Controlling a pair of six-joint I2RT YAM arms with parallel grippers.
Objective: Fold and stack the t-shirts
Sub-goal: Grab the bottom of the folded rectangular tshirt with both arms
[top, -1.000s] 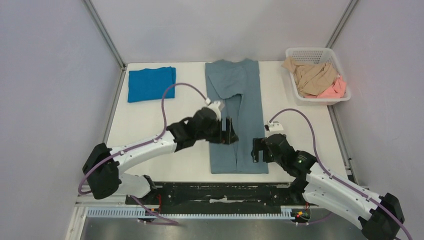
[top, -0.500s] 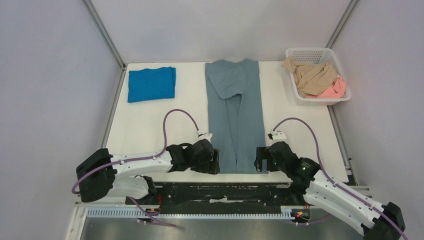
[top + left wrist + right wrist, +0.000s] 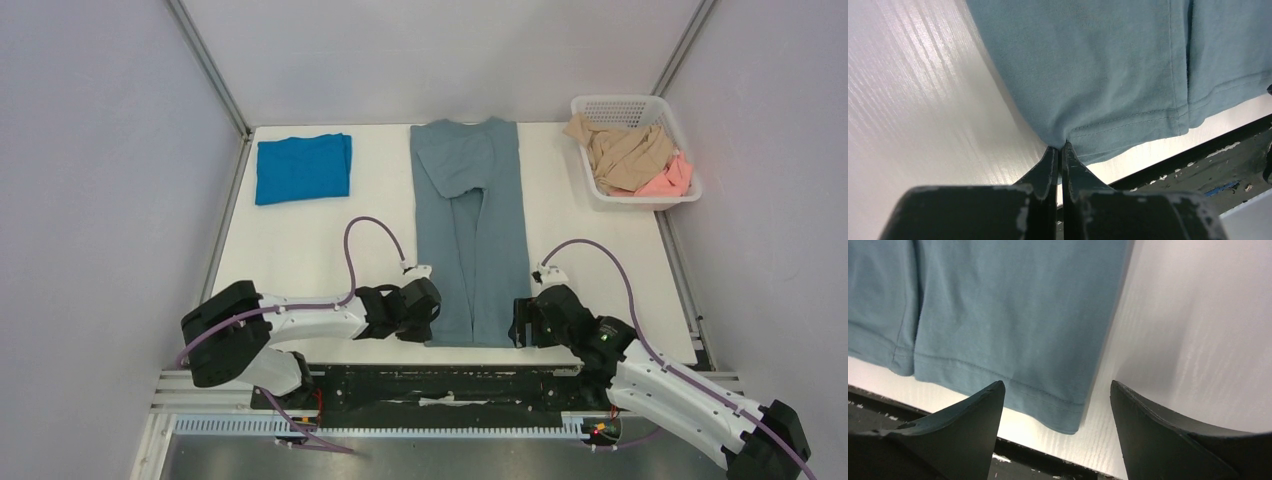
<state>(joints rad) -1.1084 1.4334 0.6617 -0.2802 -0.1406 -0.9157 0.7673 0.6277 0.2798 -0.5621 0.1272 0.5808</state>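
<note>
Claws at both near hem corners

Left claw (image 3: 1060,150) is pressed together, pinching the near-left hem corner of the grey-blue t-shirt (image 3: 470,230); right claw (image 3: 1056,385) stands spread astride the near-right corner. The shirt's long axis runs straight away from both arms across the worktop (image 3: 300,250).

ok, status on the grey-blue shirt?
Left end effector shut on grey-blue t-shirt hem corner. Right end effector open, straddling other corner. No obstruction seen.

A lab cell: bare grey walls (image 3: 100,150), white table (image 3: 300,250).
</note>
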